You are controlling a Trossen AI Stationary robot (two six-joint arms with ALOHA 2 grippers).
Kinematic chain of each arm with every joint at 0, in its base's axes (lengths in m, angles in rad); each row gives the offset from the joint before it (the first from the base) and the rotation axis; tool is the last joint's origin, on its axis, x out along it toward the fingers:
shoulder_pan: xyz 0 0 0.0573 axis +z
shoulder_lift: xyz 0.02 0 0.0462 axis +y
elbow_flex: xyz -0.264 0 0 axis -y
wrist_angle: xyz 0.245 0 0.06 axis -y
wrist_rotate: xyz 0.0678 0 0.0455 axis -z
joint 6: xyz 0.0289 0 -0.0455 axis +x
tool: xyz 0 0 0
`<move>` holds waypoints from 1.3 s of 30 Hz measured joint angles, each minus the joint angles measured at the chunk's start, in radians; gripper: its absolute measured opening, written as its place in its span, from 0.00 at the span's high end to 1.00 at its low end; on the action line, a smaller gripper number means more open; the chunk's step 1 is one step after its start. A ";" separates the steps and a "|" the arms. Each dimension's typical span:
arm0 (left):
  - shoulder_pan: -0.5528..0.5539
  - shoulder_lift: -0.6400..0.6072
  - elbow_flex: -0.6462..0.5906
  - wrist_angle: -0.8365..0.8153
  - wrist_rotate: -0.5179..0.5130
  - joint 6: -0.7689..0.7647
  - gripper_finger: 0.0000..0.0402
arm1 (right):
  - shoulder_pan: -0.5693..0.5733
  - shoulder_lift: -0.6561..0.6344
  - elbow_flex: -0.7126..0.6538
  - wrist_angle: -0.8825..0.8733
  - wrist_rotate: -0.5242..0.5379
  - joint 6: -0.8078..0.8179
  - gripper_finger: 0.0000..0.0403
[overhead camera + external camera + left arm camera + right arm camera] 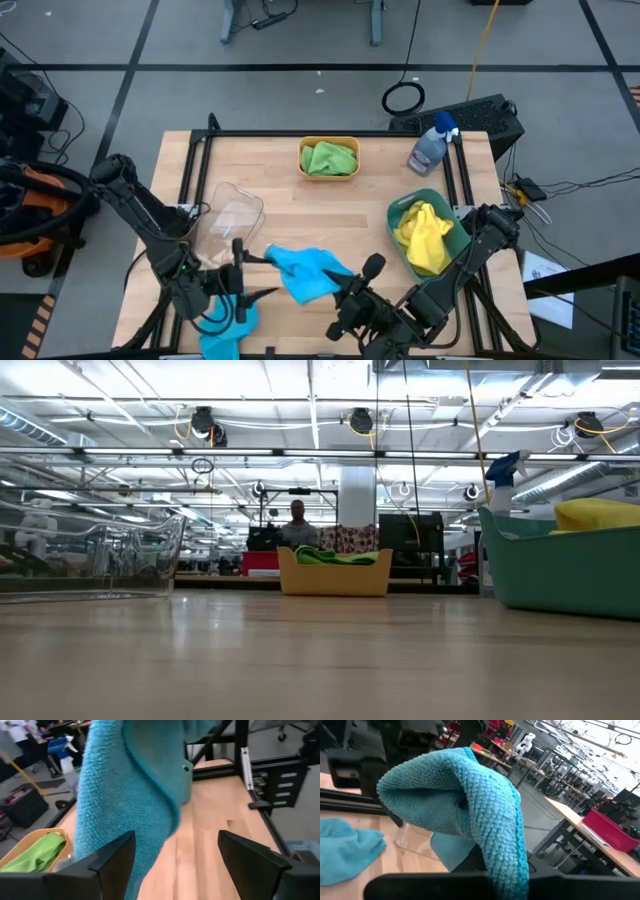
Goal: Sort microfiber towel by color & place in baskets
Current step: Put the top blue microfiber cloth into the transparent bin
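The right claw (345, 290) is clamped shut on a blue towel (305, 270) and has it lifted off the table, the cloth draped in a fold right over its fingers and hanging down in front of them. Just across from it, the left claw (245, 285) stands spread wide with nothing between its fingers (107, 862), and the hanging cloth dangles right at its mouth: looks like a hand-over or a two-armed carry is being set up, though that's a guess. The clear basket (228, 222) sits just beyond the left claw, empty as far as can be seen. A second blue towel (225, 335) lies on the table edge beneath the left claw. Further off, the yellow basket (329, 158) holds green cloth and the teal basket (425, 232) beside the right arm holds yellow. What could go wrong: the loose folds could snag on the left fingers and pull out of the pinch, dropping the towel short of the clear basket. That basket is light, so a brush from either arm could shove it. And the towel near the edge could be swept off the table.
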 joint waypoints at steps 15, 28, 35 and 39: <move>0.031 0.005 -0.001 0.143 -0.028 0.169 0.28 | -0.079 0.016 0.000 0.154 -0.282 -0.076 0.98; -0.003 0.005 -0.001 0.316 0.141 0.373 0.37 | -0.151 0.058 0.000 0.261 -0.637 -0.181 0.98; -0.008 0.009 -0.001 0.348 0.264 0.410 0.49 | -0.174 0.058 0.000 0.259 -0.694 -0.150 0.98; 0.000 0.020 -0.001 0.403 0.271 0.439 0.52 | -0.189 0.066 0.000 0.264 -0.706 -0.138 0.98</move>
